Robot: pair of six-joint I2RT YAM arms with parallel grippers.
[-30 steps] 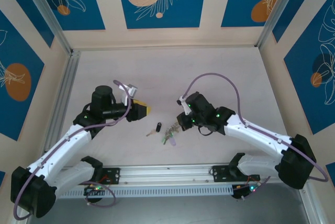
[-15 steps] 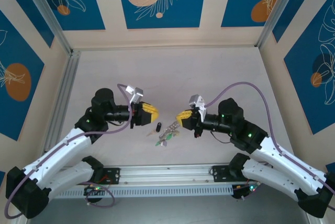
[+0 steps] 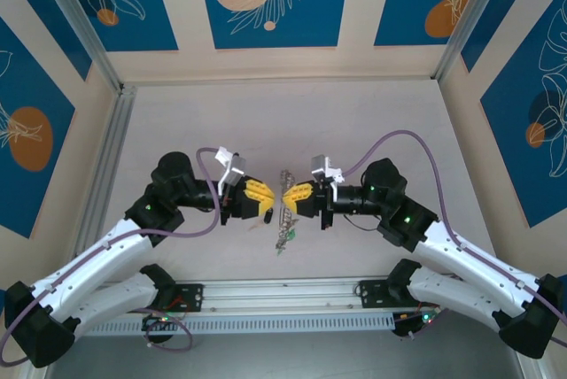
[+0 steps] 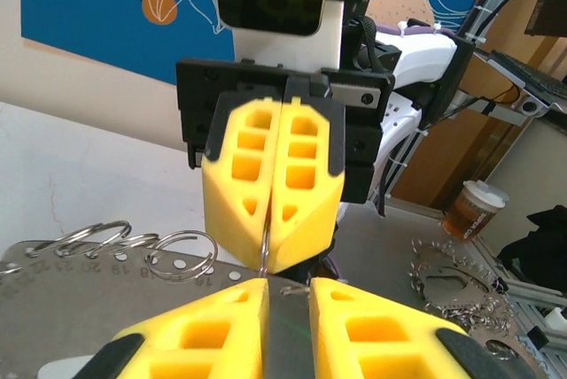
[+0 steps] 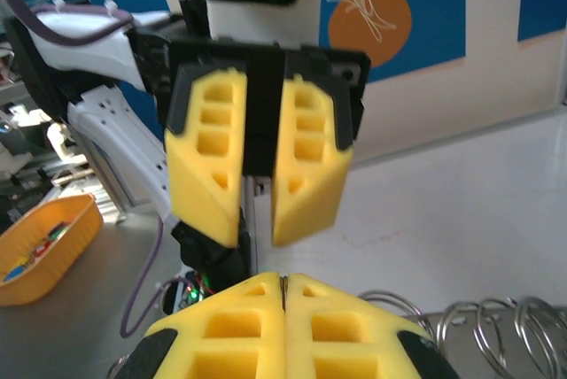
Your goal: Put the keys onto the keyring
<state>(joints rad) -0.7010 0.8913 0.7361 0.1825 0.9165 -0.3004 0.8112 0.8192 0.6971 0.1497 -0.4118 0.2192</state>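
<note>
— Two grippers are seen facing each other, tip to tip, above the middle of the table point(image 3: 372, 122). How is the right gripper point(image 3: 289, 199) found?

— It is found pressed together on the keyring point(image 3: 284, 182). In the left wrist view its yellow fingers point(image 4: 306, 175) are seen closed flat against each other. The thin grey wire of the hoop is pinched in the seam between them and comes out at the tips.

— And where is the keyring placed?

— It is held up between the two grippers. From above, its flat metal plate with rings is seen edge-on, as a thin line running from far to near. The cluster of small keys point(image 3: 284, 237) with green and pale tags is seen at its near end, toward the arm bases. Whether that cluster is touching the table cannot be told.

— What is noted of the left gripper point(image 3: 268, 204)?

— It is placed level with the right one, just beside the hoop. In the right wrist view its fingers point(image 5: 208, 158) are seen parted by a narrow gap, so it is taken as slightly spread. No wire is seen in that gap. Whether the wire is touched by either pad cannot be told.
</note>
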